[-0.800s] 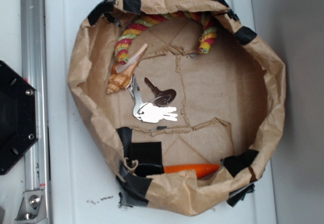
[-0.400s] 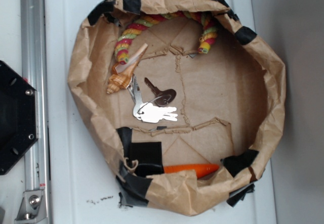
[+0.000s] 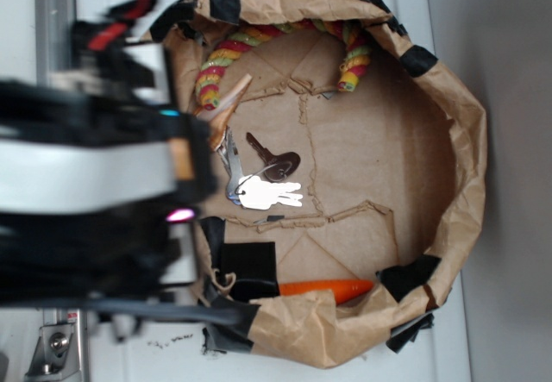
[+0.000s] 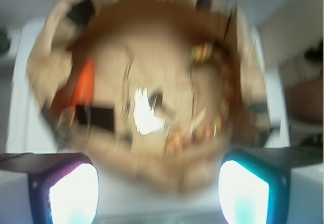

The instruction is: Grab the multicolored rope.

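Note:
The multicolored rope (image 3: 231, 48), striped red, yellow, green and pink, lies in an arc along the far wall inside the brown paper bag (image 3: 467, 140). It shows blurred at the right in the wrist view (image 4: 223, 100). My gripper (image 3: 177, 165) has come in from the left and hovers over the bag's left rim, blurred by motion. In the wrist view my gripper (image 4: 157, 193) has its two lit fingertips wide apart with nothing between them. It is open and well short of the rope.
A seashell (image 3: 229, 97), partly under the arm, lies by the rope's left end. A bunch of keys (image 3: 269, 194) lies mid-bag, also seen in the wrist view (image 4: 146, 114). An orange carrot (image 3: 328, 290) lies at the near rim. Black tape patches the bag.
The arm and gripper have swung into view from the left and now cover the bag's left edge and most of the seashell. The rope, keys and carrot have not moved.

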`<state>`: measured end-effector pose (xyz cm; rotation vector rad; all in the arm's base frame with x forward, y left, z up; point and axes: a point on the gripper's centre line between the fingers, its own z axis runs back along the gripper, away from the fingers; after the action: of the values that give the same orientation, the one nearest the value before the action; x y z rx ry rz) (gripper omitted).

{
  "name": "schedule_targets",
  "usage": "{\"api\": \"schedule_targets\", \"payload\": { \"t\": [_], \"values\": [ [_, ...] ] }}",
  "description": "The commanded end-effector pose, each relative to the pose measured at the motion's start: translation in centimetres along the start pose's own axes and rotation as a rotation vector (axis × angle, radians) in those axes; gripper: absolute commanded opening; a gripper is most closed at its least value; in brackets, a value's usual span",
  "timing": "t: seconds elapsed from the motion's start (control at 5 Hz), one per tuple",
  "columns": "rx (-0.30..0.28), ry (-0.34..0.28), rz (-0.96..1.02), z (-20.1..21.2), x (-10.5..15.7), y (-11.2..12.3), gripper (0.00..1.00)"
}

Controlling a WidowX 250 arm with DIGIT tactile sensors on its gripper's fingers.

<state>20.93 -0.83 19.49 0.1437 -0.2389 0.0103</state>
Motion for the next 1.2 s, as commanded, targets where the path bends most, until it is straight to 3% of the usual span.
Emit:
{"api": "schedule_targets", "payload": {
  "t": [0.0, 0.2, 0.4, 0.6, 1.0],
  "values": [
    [-0.043, 0.105, -0.11, -9.4, 2.2, 2.8, 1.0],
    [-0.071, 0.115, -0.242, -12.0, 3.1, 3.5, 1.0],
    [-0.04, 0.092, -0.191, -13.1, 5.0, 4.9, 1.0],
    [0.016, 0.098, -0.135, -14.5, 6.5, 6.8, 1.0],
    [0.114, 0.053, -0.15, -13.6, 6.4, 9.3, 1.0]
  ]
}}
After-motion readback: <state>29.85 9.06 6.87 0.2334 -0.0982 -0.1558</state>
